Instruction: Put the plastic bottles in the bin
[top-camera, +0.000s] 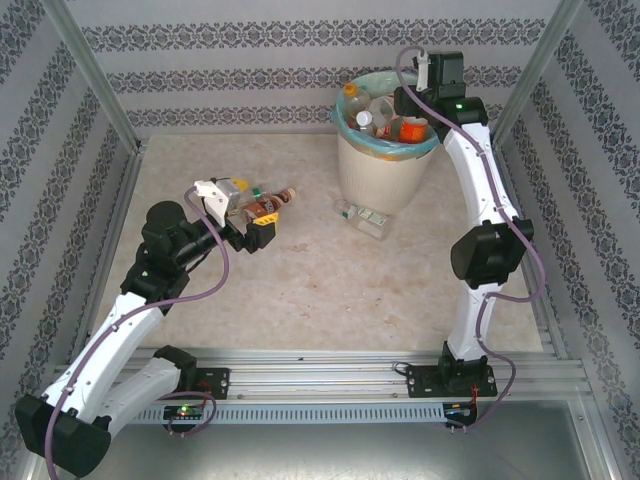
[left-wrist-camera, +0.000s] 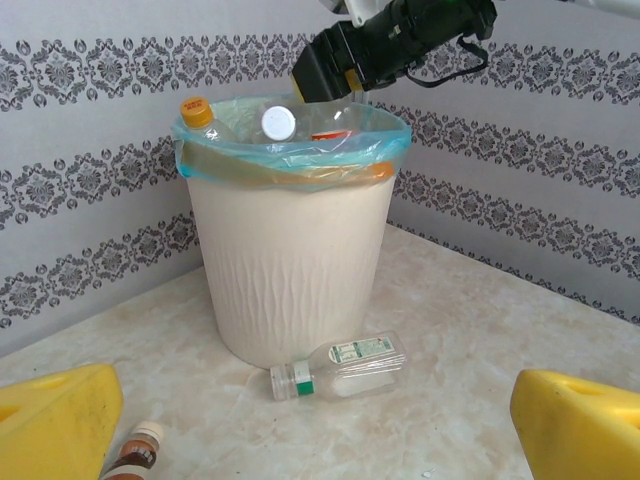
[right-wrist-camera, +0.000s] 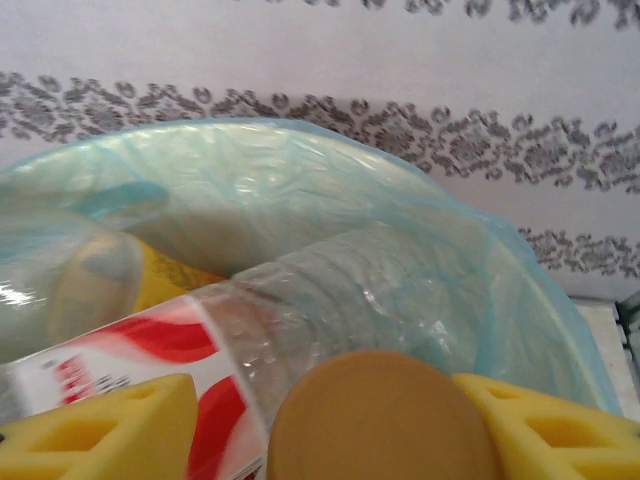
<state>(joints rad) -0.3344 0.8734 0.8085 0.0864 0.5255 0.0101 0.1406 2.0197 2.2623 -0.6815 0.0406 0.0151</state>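
Walls (top-camera: 300, 60): pale stripes with grey damask bands, closing in three sides of the table.
Table (top-camera: 300, 300): beige marbled top.
Left gripper (top-camera: 243, 212): jaws spread wide, its yellow fingers (left-wrist-camera: 60, 420) at either edge of its wrist view, clamping nothing.
Brown-labelled bottle (top-camera: 274, 202): small with a white cap, lying on its side on the table. It sits low in the gap, just beside one finger of the left gripper. Whether they touch cannot be told.
Clear bottle (left-wrist-camera: 340, 368): see-through body, white-and-green label, pale cap. It lies on its side straight ahead of the left gripper and well apart from it, at the foot of the bin.
Bin (left-wrist-camera: 290, 260): round, cream-white, with a rippled wall narrowing toward the base, standing upright. It is ahead of the left gripper, beyond the clear bottle, and directly below the right gripper.
Teal bag (left-wrist-camera: 300, 158): thin, light liner folded out over the bin's rim.
Bin contents: bottles heaped up to the rim. An orange-capped bottle (left-wrist-camera: 197, 112) pokes above the edge, a white-capped bottle (left-wrist-camera: 278, 122) lies beside it, and a patch of red label shows further along.
Right gripper (top-camera: 410, 103): hanging over the bin's mouth, yellow fingers apart.
Red-and-white bottle (right-wrist-camera: 150, 370): clear ribbed shoulder, red-and-white label. It lies slantwise inside the bag's mouth with another item's round tan-orange end in front of it, between the right gripper's fingers. Whether that other item is squeezed or loose cannot be told.
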